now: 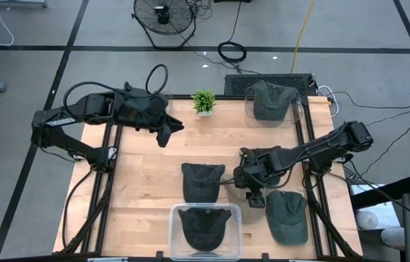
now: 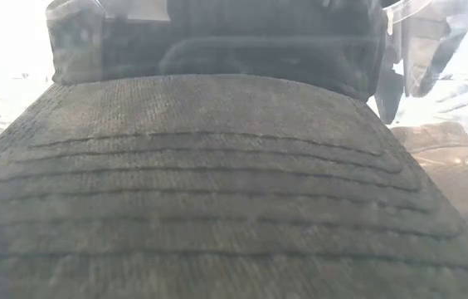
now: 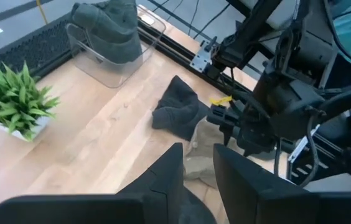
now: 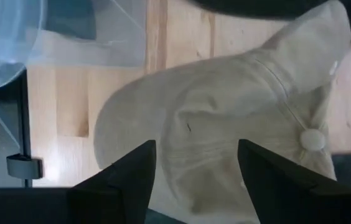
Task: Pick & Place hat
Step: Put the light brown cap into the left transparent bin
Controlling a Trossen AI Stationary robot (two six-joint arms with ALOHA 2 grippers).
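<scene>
A tan cap (image 4: 225, 112) lies on the wooden table under my right gripper (image 4: 197, 152), which is open with its fingers pointing down over the crown. The cap also shows in the left wrist view (image 3: 199, 148), below my right gripper (image 3: 228, 124). In the high view my right gripper (image 1: 254, 192) hides part of it. A dark cap (image 1: 203, 180) lies flat beside it. My left gripper (image 1: 167, 132) is open and empty, raised over the table's far left part. My right gripper's open fingers (image 4: 132, 168) stand over the tan cap's crown from above. I cannot tell whether they touch it.
A clear bin at the near edge (image 1: 178, 251) holds a dark cap, whose brim (image 2: 217, 183) fills the low view. A second clear bin (image 1: 248, 113) at the far right holds a grey cap. A grey-green cap (image 1: 286, 215) lies near right. A small plant (image 1: 203, 102) stands at the far edge.
</scene>
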